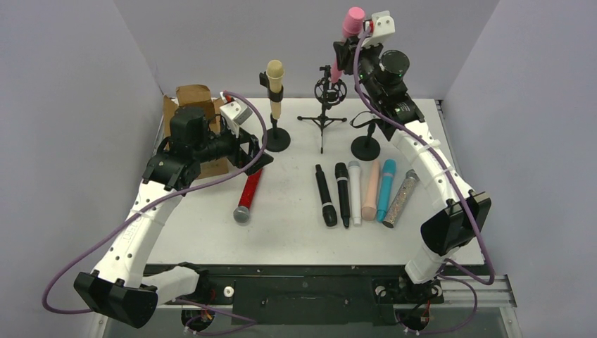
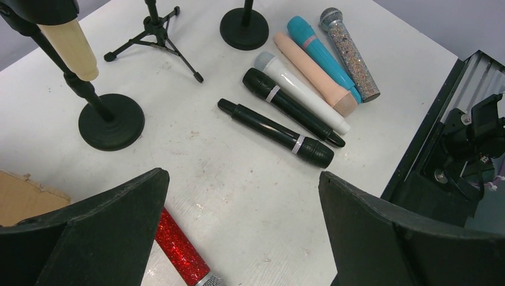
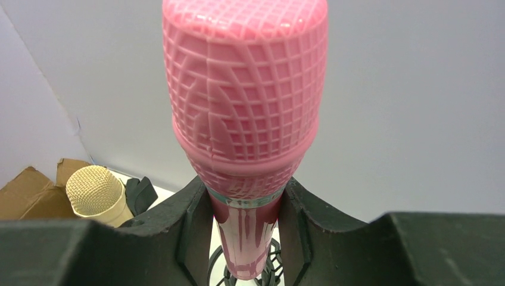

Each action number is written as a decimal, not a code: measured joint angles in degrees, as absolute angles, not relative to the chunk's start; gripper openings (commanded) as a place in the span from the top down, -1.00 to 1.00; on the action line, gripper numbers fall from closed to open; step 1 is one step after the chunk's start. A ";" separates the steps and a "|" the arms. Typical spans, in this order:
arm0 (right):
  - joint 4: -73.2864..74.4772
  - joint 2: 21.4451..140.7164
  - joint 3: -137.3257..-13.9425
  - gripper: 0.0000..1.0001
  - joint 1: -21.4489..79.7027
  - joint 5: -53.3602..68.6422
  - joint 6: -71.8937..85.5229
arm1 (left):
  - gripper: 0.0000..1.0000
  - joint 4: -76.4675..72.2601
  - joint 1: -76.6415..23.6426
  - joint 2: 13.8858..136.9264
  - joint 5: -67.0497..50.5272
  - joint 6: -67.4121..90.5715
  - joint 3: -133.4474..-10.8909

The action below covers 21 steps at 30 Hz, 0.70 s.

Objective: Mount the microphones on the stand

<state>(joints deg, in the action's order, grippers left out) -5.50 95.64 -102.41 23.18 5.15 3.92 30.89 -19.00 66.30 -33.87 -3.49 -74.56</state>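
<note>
The pink microphone [image 3: 244,107] is up in the air at the far right side. It stands nearly upright with its rounded head on top. The right claw [image 3: 245,235] is clenched on its shaft just under the head, one finger on each side. The lower end of the shaft is just above the ring holder of the tripod stand [image 1: 325,116]; I cannot tell if they touch.

The cream-yellow microphone [image 1: 274,84] sits upright in the clip of the left stand [image 1: 276,139], which has a round base. A second round-base stand [image 1: 365,146] is to the right of the tripod stand, partly behind the right arm.

Six microphones lie side by side on the surface [image 1: 281,239], in front of the stands. From left to right they are the first black microphone [image 1: 325,195], the second black microphone [image 1: 343,191], the white microphone [image 1: 355,191], the peach microphone [image 1: 371,190], the teal microphone [image 1: 386,190] and the glittery microphone [image 1: 400,199]. The first black one lies a little apart from the others.

The red microphone [image 1: 248,193] lies alone more to the left, its grey head toward the near edge.

The left claw [image 2: 241,179] hangs above the surface near the far end of this red microphone. It is released: the fingers are wide apart and nothing is between them. Behind it, at the left rear corner, is a brown cardboard box [image 1: 191,98].
</note>
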 measured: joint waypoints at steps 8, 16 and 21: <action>-5.54 95.85 -102.15 1.00 22.96 5.45 4.19 | -0.93 30.83 -19.00 66.19 -33.87 -3.64 -74.48; -5.52 97.67 -101.08 1.00 22.96 5.52 4.10 | -0.93 30.63 -19.00 66.19 -33.65 -3.64 -74.48; -5.52 99.31 -100.49 1.00 22.96 5.41 3.60 | -0.93 30.59 -19.00 66.19 -33.63 -3.62 -74.48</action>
<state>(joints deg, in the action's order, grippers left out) -5.52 99.31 -100.49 22.96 5.41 3.60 30.59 -19.00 66.19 -33.63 -3.62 -74.48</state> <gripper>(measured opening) 0.341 0.964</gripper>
